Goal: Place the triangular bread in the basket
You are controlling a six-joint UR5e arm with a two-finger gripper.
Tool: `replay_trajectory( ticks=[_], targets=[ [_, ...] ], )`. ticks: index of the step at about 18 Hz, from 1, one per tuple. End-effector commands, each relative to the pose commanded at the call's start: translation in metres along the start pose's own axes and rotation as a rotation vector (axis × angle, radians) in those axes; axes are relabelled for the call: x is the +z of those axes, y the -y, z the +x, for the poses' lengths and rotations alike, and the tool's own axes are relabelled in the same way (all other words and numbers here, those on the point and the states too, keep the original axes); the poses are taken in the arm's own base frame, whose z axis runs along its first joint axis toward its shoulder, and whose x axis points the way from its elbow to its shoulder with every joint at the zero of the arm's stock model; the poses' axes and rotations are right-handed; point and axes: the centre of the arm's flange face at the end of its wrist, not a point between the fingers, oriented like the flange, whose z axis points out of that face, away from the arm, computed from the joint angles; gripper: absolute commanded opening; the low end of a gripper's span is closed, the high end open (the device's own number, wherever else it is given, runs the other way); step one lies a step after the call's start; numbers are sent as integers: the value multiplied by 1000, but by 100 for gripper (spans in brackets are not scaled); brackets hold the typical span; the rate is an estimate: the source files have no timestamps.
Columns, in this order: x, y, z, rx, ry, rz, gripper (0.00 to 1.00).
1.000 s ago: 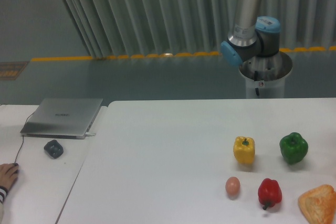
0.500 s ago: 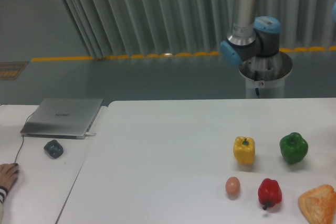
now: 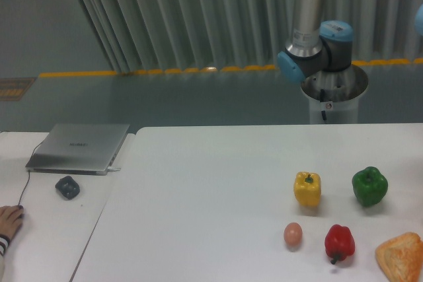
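Triangular bread (image 3: 402,256): on the tabletop (image 3: 211,196), just right of the red pepper (image 3: 340,243), cut by the frame edge.
Egg (image 3: 293,233): left of the red pepper.
Yellow pepper (image 3: 307,188), green pepper (image 3: 369,186): behind the red pepper.
Pincer: out of view; state cannot be told.

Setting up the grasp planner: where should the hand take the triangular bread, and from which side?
Probably from above, closing across the middle of the triangular bread. It lies flat at the table's front right corner, partly cut off by the frame; the red pepper crowds its left.
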Motion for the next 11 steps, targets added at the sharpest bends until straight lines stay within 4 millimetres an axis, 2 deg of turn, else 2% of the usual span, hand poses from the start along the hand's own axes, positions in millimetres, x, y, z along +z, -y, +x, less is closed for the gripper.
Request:
replay_trajectory(
  ticks=[5, 8, 11],
  targets=[
    [19, 51, -9, -227, 67, 28, 100],
    [42, 58, -18, -296, 62, 25, 100],
    [47, 73, -27, -443, 88, 53, 100]
  ],
)
